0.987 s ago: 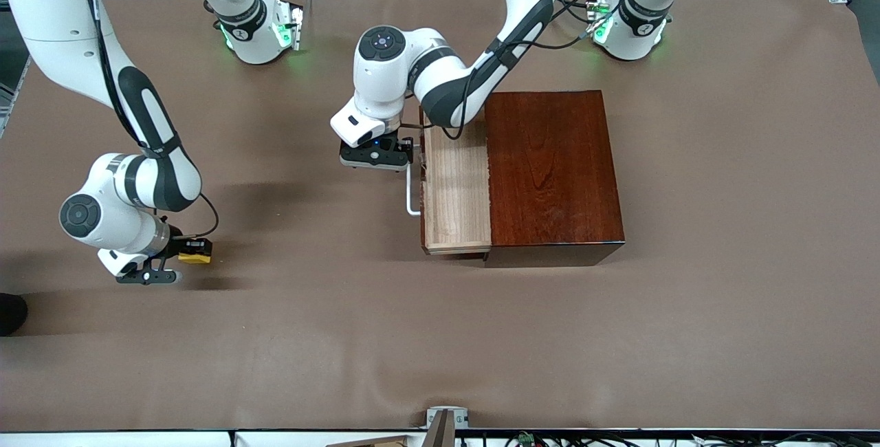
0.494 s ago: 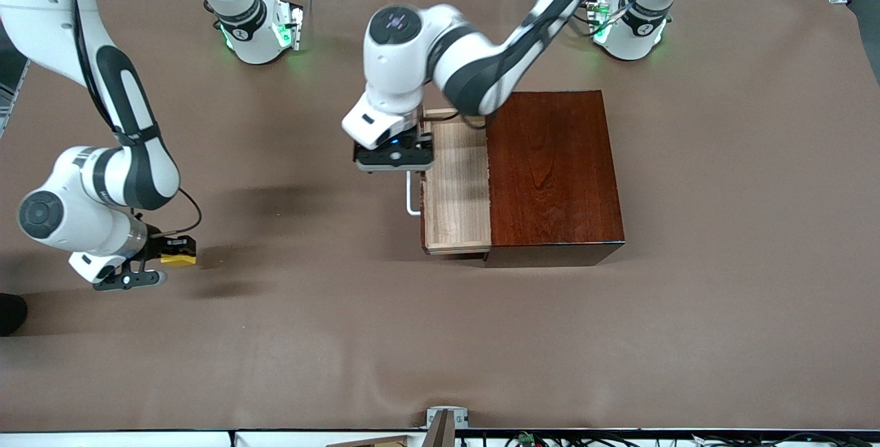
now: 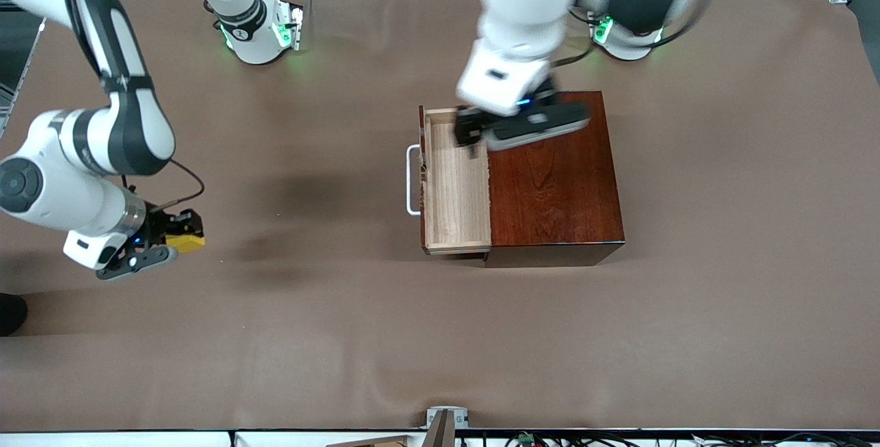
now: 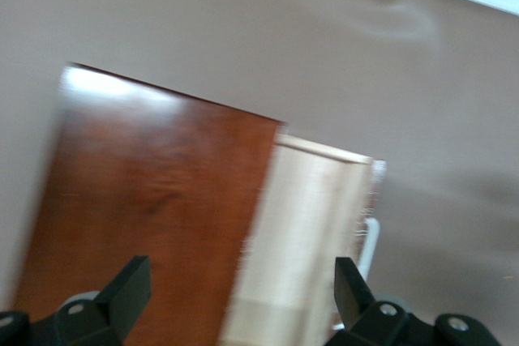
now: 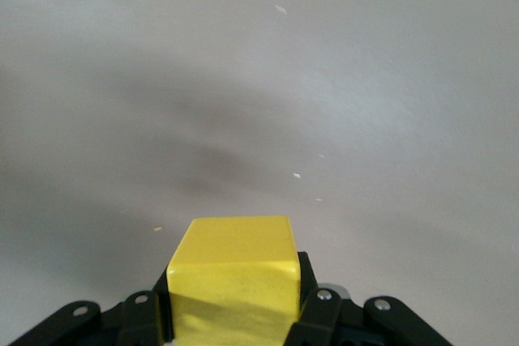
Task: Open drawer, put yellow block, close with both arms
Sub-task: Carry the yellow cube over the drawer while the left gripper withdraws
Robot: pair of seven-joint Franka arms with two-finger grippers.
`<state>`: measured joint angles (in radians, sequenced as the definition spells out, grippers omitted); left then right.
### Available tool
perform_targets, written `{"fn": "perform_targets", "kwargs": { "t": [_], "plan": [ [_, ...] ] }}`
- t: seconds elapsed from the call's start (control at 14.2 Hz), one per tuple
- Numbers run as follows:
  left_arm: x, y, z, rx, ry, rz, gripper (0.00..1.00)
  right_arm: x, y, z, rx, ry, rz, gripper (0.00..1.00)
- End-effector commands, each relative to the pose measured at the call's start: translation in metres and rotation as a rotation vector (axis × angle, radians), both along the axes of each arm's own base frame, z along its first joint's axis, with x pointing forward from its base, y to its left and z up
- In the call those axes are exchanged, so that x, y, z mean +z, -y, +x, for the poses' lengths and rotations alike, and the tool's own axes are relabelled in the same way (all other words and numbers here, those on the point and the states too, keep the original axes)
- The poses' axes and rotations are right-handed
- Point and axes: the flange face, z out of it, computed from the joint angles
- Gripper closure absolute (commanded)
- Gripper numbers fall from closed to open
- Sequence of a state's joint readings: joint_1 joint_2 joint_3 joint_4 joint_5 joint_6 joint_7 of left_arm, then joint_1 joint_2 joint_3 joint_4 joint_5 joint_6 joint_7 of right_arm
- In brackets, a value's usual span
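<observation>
left arm: reaches in from its base at the top, wrist bent down, left gripper up in the air over the drawer and the box top, fingers spread wide with nothing in them

right arm: elbow folded, forearm over the table, right gripper clamped on the yellow block, held well above the cloth toward the right arm's end

drawer: pulled partway out of the dark wooden box, tray bare inside, white handle sticking out

surface: brown cloth with a few wrinkles, covers the whole table

room: grey floor past the cloth's top edge
</observation>
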<state>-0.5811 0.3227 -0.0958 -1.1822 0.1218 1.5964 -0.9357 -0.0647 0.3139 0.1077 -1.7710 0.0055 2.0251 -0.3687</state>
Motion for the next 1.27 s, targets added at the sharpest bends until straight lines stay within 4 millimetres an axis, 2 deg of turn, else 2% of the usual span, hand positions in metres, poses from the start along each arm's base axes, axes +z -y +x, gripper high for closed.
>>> {"fn": "perform_targets", "kwargs": {
  "t": [0.0,0.14,0.28,0.35,0.42,0.56,0.71,0.85,0.99,1.13,1.2],
  "plan": [
    [0.026,-0.066,-0.002,-0.124,-0.055,0.049,0.0,0.044,-0.037,-0.018,0.148,0.027,0.022,1.0],
    [0.041,-0.128,0.01,-0.155,-0.111,0.02,0.0,0.069,-0.085,-0.029,0.282,0.068,0.035,1.0],
    [0.044,-0.183,0.023,-0.164,-0.132,0.003,0.0,0.088,-0.124,-0.03,0.421,0.112,0.055,1.0],
    [0.039,-0.204,0.03,-0.172,-0.143,0.005,0.0,0.096,-0.143,-0.029,0.494,0.137,0.068,1.0],
    [0.035,-0.232,0.038,-0.153,-0.153,0.002,0.0,0.1,-0.161,-0.028,0.558,0.15,0.079,1.0],
    [0.024,-0.266,0.048,-0.138,-0.172,-0.011,0.0,0.093,-0.201,-0.026,0.672,0.156,0.106,1.0],
    [0.01,-0.288,0.055,-0.165,-0.18,-0.018,0.0,0.092,-0.248,-0.021,0.772,0.178,0.134,1.0],
    [-0.001,-0.312,0.059,-0.168,-0.193,-0.047,0.0,0.071,-0.299,-0.017,0.853,0.169,0.165,1.0],
    [-0.006,-0.322,0.062,-0.24,-0.188,-0.05,0.0,0.058,-0.348,-0.028,0.988,0.171,0.162,1.0],
    [-0.007,-0.326,0.062,-0.273,-0.183,-0.041,0.0,0.037,-0.387,-0.038,1.076,0.161,0.124,1.0],
    [-0.005,-0.328,0.062,-0.271,-0.175,-0.036,0.0,0.036,-0.41,-0.043,1.114,0.178,0.097,1.0]
  ]
}}
